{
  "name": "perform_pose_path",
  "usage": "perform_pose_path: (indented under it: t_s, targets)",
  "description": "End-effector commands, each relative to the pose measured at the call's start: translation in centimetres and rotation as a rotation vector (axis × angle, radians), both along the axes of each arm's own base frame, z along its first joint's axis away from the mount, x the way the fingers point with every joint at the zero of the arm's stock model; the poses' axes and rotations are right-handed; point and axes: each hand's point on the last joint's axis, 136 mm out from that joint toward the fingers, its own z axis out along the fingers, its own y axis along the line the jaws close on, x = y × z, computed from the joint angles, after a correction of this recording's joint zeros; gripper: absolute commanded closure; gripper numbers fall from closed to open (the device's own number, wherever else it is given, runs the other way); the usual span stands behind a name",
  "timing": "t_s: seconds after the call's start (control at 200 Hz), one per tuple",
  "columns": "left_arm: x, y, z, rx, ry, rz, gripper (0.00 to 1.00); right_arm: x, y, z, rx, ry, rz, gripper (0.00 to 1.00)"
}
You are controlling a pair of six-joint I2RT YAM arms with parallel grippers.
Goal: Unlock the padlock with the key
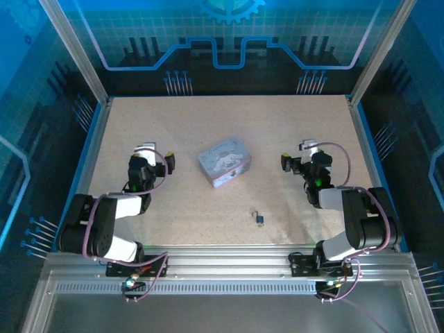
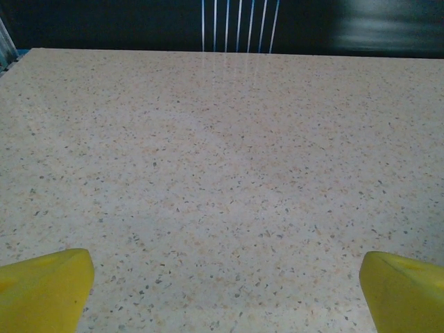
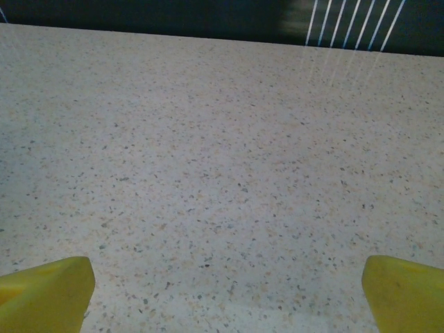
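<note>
Two pincers are hovering spread wide, left pincer (image 2: pixel 223 288) and right pincer (image 3: pixel 225 291) | padlock (image 1: pixel 259 219) is lying on the bench (image 1: pixel 173 208), near its front edge, apart from the cartoon tin (image 1: pixel 224 161) and both pincers

The speckled beige surface (image 1: pixel 180 128) is carrying two things in the top view. A tin (image 1: pixel 224 161) is lying flat near its middle, lid up and turned a little askew to the edges. The padlock (image 1: pixel 259 219) is lying at 5 o'clock from the tin, well apart from it and near the surface's 6 o'clock edge. In both wrist views the surface is stretching away, pale with fine dark flecks, toward its 12 o'clock edge.
</note>
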Motion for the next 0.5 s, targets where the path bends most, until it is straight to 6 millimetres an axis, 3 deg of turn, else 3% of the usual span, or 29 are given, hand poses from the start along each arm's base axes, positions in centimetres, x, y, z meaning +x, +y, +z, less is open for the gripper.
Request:
perform_pose_path:
  t_s: [0.0,0.2,0.495]
  targets:
    - [0.4,-0.5,-0.1,0.01,-0.069,-0.049,0.01,0.2,-0.2,-0.2,-0.028,0.009,-0.011,0.0]
    - [1.4,0.1,-0.8,-0.023,0.014,-0.037,0.01,0.2,-0.2,-0.2,-0.028,0.01,-0.011,0.0]
    - [1.3,0.6,-0.7,-0.064,0.006,-0.04,0.01,0.2,-0.2,-0.2,-0.029,0.009,-0.01,0.0]
